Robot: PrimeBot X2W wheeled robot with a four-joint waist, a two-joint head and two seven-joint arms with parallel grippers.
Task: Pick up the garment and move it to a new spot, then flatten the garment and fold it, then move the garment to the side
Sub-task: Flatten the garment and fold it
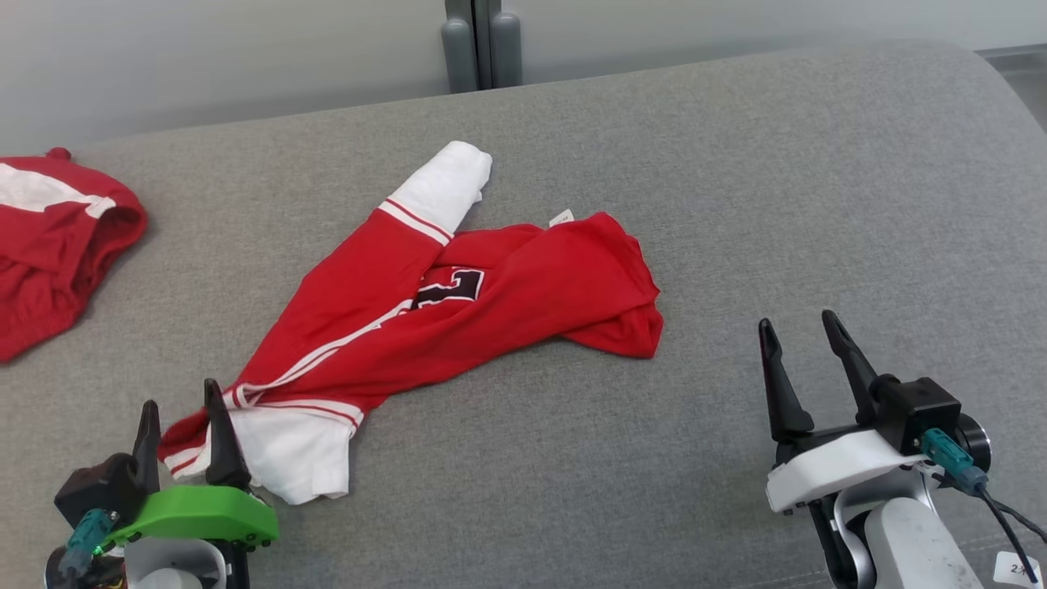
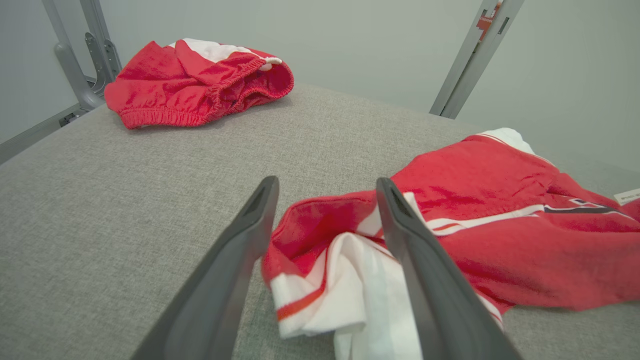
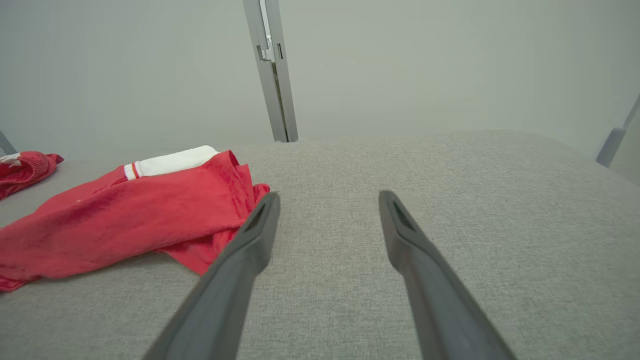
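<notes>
The garment (image 1: 507, 303) is a red jersey with white sleeves and a dark number print. It lies crumpled in a diagonal strip across the middle of the grey padded surface (image 1: 818, 204). My left gripper (image 1: 181, 395) is open at the garment's near-left end. In the left wrist view the red and white sleeve corner (image 2: 325, 270) lies between the spread fingers of the left gripper (image 2: 327, 182), resting on the surface. My right gripper (image 1: 797, 319) is open at the lower right, apart from the garment (image 3: 125, 215), with bare surface between the fingers of the right gripper (image 3: 329, 195).
A second red and white cloth item (image 1: 49, 245) sits bunched at the far left edge, also seen as the elastic-waisted piece (image 2: 200, 85). Grey metal posts (image 1: 483, 45) stand behind the surface's back edge. The surface's right half is bare grey fabric.
</notes>
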